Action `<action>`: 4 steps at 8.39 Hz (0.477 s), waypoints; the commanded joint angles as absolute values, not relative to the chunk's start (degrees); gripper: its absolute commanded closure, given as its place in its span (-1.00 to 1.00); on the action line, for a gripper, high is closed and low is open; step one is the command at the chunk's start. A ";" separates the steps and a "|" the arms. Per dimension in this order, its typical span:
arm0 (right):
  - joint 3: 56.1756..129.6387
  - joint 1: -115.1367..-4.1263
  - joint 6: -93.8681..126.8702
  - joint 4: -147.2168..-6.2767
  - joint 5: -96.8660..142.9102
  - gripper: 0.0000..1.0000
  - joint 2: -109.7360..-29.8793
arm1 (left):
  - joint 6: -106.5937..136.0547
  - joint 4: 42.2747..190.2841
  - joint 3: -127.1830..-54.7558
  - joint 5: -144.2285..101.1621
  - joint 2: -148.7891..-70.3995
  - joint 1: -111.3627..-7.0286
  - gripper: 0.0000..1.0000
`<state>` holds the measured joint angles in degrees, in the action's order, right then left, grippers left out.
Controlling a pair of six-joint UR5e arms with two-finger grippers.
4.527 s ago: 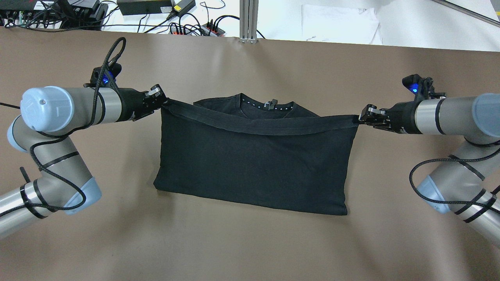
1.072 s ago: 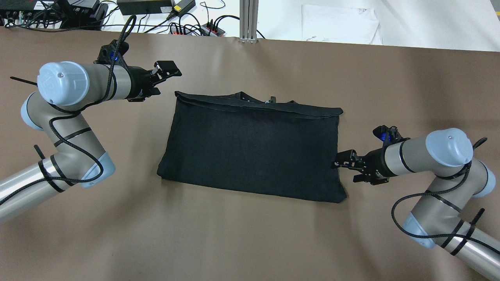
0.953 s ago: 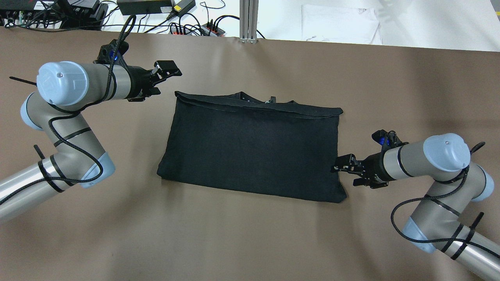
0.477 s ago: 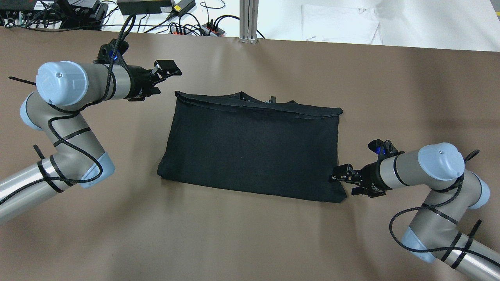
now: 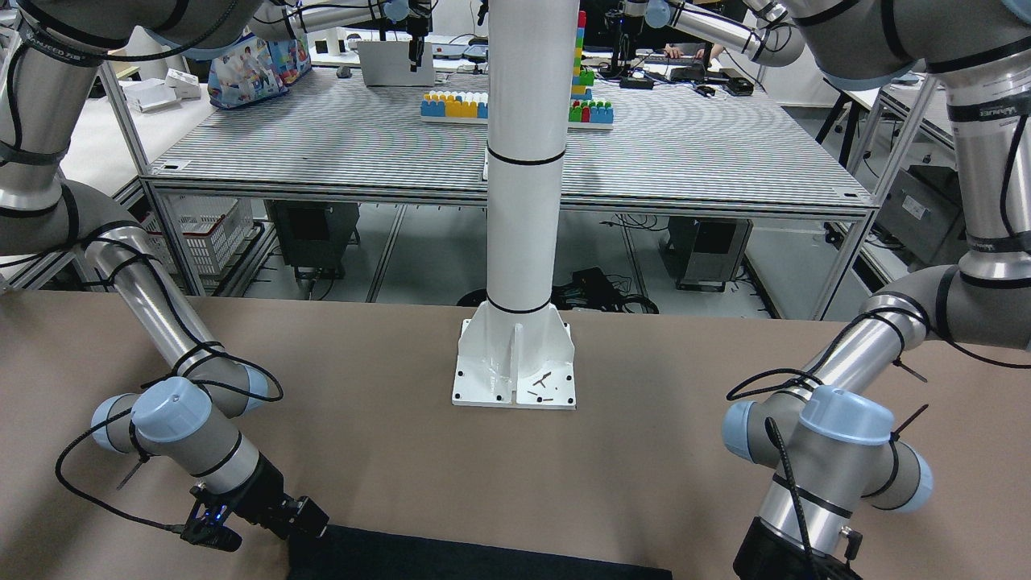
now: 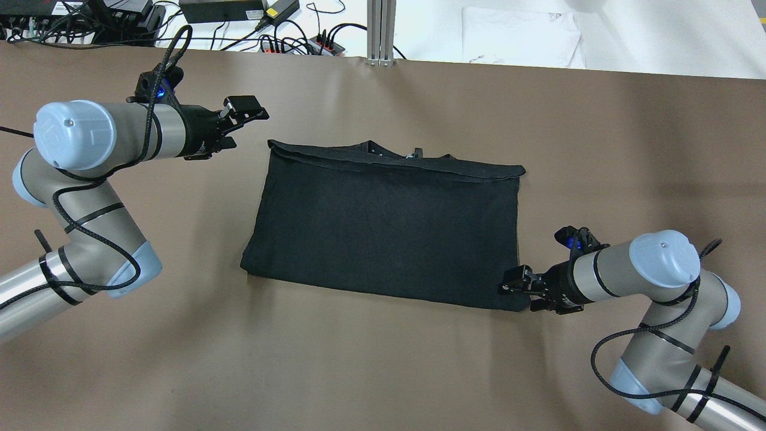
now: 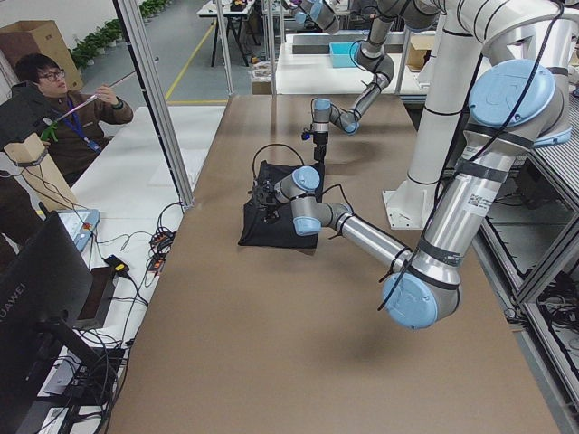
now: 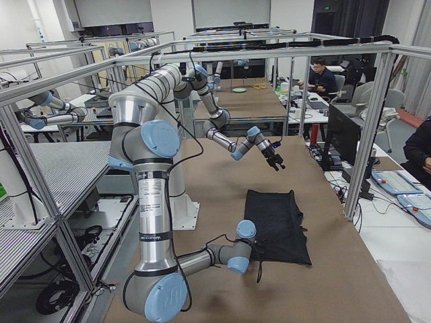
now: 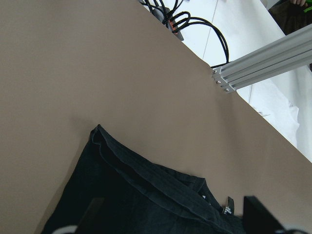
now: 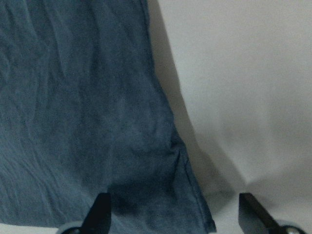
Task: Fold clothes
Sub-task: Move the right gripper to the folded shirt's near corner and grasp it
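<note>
Lying folded on the middle of the bench, the black garment runs lengthwise from the bench's left end toward its right. The right gripper is nearer, jaws apart and empty, straddling the garment's right corner on the robot's side. The left gripper hangs open-jawed and empty off the far left corner.

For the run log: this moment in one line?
garment: folded, flat | left gripper: jaws open, clear | right gripper: jaws open at garment's near-right corner
</note>
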<state>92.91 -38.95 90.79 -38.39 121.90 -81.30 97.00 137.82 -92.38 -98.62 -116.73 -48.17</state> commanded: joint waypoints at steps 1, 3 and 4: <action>93.16 -38.67 90.79 -38.32 121.90 0.99 -81.73 | 96.94 137.81 -93.08 -98.61 -116.02 -48.16 -1.00; 96.83 -38.85 90.79 -38.50 123.65 1.00 -83.13 | 96.94 137.81 -93.08 -98.61 -116.02 -48.16 -1.00; 98.86 -38.85 90.79 -38.67 124.71 1.00 -84.36 | 96.94 137.81 -93.42 -98.61 -116.02 -48.16 -1.00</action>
<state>95.31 -38.80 90.79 -38.44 122.99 -82.42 96.95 137.81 -93.06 -98.61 -116.05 -48.17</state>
